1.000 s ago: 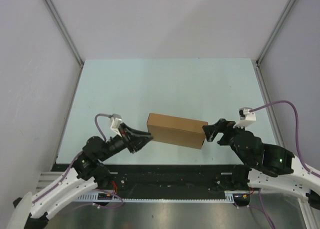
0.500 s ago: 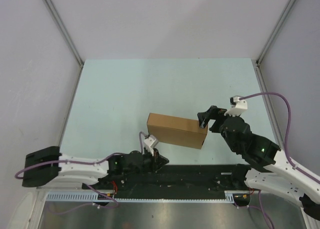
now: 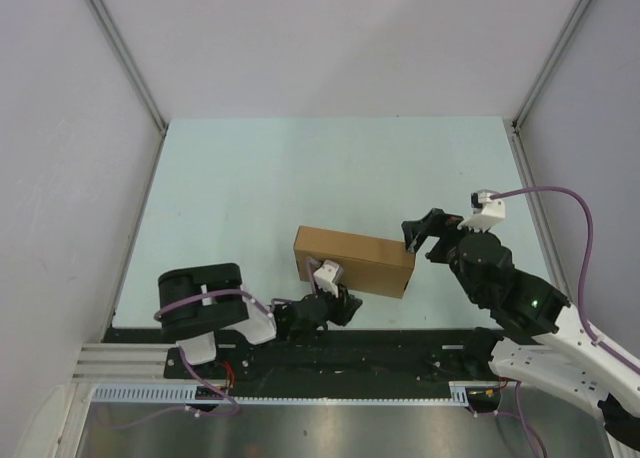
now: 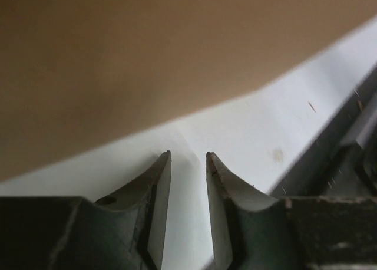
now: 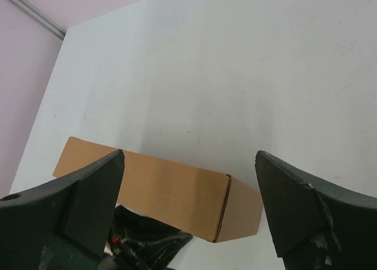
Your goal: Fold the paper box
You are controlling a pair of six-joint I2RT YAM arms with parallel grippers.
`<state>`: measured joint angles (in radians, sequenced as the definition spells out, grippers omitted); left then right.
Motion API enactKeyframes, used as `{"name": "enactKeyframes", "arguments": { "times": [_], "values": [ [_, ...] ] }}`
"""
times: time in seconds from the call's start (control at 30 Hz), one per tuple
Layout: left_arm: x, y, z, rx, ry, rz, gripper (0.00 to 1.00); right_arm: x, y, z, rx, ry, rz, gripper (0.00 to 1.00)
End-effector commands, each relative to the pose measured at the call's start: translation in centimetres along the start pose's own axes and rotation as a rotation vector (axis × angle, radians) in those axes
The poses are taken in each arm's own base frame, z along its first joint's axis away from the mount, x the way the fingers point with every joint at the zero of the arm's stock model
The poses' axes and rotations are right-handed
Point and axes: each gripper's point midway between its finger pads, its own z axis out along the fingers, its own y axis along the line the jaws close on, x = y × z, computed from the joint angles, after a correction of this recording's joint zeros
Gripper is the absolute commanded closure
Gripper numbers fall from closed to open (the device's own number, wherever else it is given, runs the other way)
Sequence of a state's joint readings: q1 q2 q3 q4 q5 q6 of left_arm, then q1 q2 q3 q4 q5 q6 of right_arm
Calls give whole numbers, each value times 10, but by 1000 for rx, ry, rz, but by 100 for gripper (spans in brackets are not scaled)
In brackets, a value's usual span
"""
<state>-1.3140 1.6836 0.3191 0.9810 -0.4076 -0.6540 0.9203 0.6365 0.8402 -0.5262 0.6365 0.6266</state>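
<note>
The paper box (image 3: 352, 261) is a closed brown cardboard block lying flat on the pale table, slightly skewed. It fills the top of the left wrist view as paper box (image 4: 147, 52) and crosses the lower right wrist view as paper box (image 5: 177, 190). My left gripper (image 3: 345, 303) sits low at the box's near long side; left gripper (image 4: 188, 158) shows its jaws a narrow gap apart over bare table, holding nothing. My right gripper (image 3: 418, 236) hovers by the box's far right corner. In its own view the right gripper (image 5: 189, 157) is wide open and empty.
The black base rail (image 3: 400, 343) runs along the table's near edge, just behind the left gripper. Grey walls and aluminium posts (image 3: 135, 78) enclose the pale table (image 3: 300, 168) on three sides. The left arm's dark wrist (image 5: 147, 240) shows under the box in the right wrist view.
The left arm swung from the box's left end round to its near side, its jaws narrowing then reopening slightly. The right gripper stayed by the box's right end, moving only slightly. The box stayed put.
</note>
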Motion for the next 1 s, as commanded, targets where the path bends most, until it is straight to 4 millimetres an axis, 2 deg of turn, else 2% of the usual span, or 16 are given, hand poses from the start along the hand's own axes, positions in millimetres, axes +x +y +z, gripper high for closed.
{"name": "enactKeyframes", "arguments": {
  "times": [0.0, 0.03, 0.07, 0.1, 0.2, 0.37, 0.6, 0.73, 0.83, 0.87, 0.9, 0.93, 0.97],
  "values": [
    [-53, 16, 26, -64, -219, -145, 63, -14, 6, -3, -18, -22, -6, 2],
    [-49, 24, 31, -87, -212, -153, 62, -13, 6, -2, -16, -20, -12, 1],
    [-57, 25, 36, -86, -237, -172, 62, -13, 6, -1, -15, -19, -14, 2],
    [-62, 34, 40, -107, -253, -193, 62, -13, 6, 0, -14, -20, -18, 1],
    [-70, 48, 53, -143, -277, -200, 61, -8, 5, 2, -7, -3, -34, 1],
    [-86, 52, 71, -156, -317, -212, 60, -3, 1, 5, 19, 11, -55, 1],
    [-104, 73, 96, -193, -352, -283, 57, -2, -2, 9, 39, 10, -73, 0],
    [-116, 74, 104, -185, -367, -287, 55, -3, -3, 9, 44, 7, -76, 0],
    [-131, 65, 91, -155, -393, -269, 52, -9, -9, 8, 70, -19, -55, 0],
    [-123, 70, 80, -162, -369, -258, 49, -13, -12, 5, 74, -33, -42, 0],
    [-139, 61, 67, -135, -399, -268, 48, -16, -15, 4, 87, -46, -40, 0],
    [-140, 61, 58, -138, -395, -269, 48, -19, -19, 4, 103, -58, -25, 0],
    [-122, 73, 47, -185, -335, -259, 46, -24, -23, 2, 113, -74, -10, 0]
  ]
}}
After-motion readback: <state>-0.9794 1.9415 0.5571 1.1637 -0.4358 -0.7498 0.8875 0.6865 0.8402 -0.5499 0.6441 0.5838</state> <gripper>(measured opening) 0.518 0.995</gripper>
